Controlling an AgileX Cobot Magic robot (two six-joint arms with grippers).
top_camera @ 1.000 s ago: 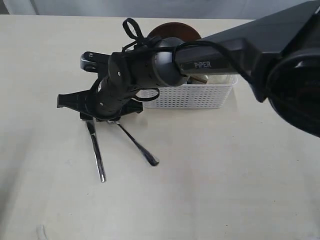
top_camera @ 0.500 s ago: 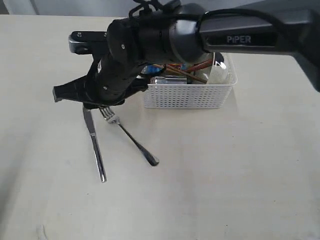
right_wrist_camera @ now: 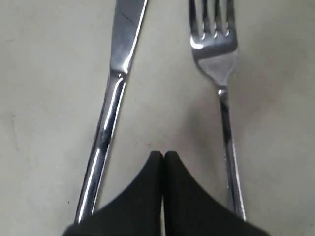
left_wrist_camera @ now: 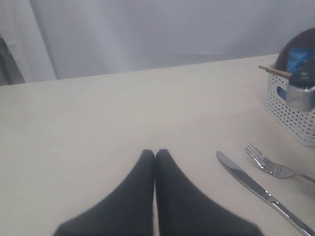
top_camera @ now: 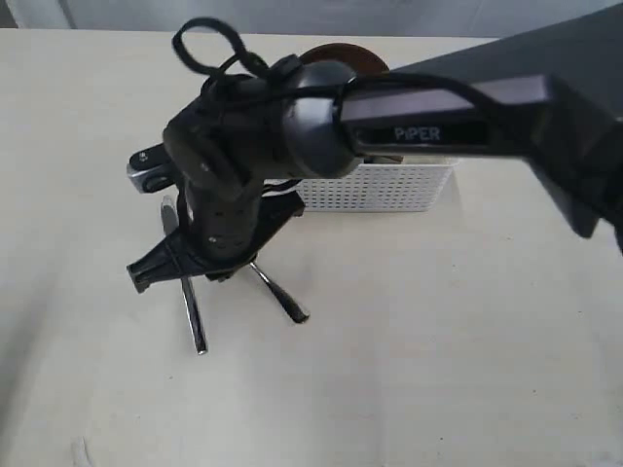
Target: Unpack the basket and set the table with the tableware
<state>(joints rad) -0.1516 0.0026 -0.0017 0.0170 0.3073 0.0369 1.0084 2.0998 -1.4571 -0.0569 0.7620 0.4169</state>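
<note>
A steel knife [right_wrist_camera: 113, 93] and fork [right_wrist_camera: 219, 64] lie side by side on the cream table [top_camera: 438, 370]. My right gripper [right_wrist_camera: 163, 155] hangs just above the bare tabletop between their handles, shut and empty. In the exterior view its arm [top_camera: 253, 165] covers the knife's middle and the tines, leaving the blade tip, knife handle [top_camera: 195, 326] and fork handle [top_camera: 282, 300] showing. The white basket [top_camera: 389, 187] stands behind, with a dark brown plate [top_camera: 341, 56] at its far side. My left gripper [left_wrist_camera: 155, 153] is shut on nothing, over bare table left of the knife [left_wrist_camera: 251, 184] and fork [left_wrist_camera: 273, 168].
In the left wrist view the basket [left_wrist_camera: 295, 118] holds a chopstick end [left_wrist_camera: 275, 72], a blue snack bag [left_wrist_camera: 298, 59] and a grey metal item [left_wrist_camera: 300, 96]. A pale curtain backs the table's far edge. The right arm's long black link [top_camera: 487, 107] spans the basket.
The right gripper has swung nearer over the knife and fork handles and shut its jaws. Knife and fork lie where they were.
</note>
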